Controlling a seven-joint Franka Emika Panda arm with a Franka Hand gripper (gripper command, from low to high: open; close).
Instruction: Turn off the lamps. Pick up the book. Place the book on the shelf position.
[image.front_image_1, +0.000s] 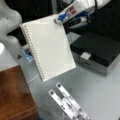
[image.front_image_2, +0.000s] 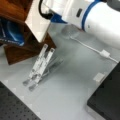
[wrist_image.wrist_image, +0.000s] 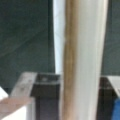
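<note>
The book (image.front_image_1: 47, 47), a white lined notebook with a spiral binding down its left edge, hangs tilted in the air above the table. My gripper (image.front_image_1: 59, 19) is shut on its top right corner. In a front view the book (image.front_image_2: 37, 21) shows as a pale slab in front of the shelf position (image.front_image_2: 23, 48), the dark reddish-brown wooden block, with the gripper (image.front_image_2: 50, 15) at its upper edge. The same wooden block (image.front_image_1: 13, 97) lies at a front view's bottom left, below and left of the book. The wrist view is filled by the book's edge (wrist_image.wrist_image: 82, 57), running top to bottom. A white lamp shows at the left edge of a front view.
A black-topped silver box (image.front_image_1: 100, 51) stands at the right, and its corner (image.front_image_2: 107, 100) shows in a front view. A small silver metal rack (image.front_image_1: 68, 103) (image.front_image_2: 40, 66) stands on the grey table near the block. A white cable (image.front_image_2: 98, 51) crosses the table.
</note>
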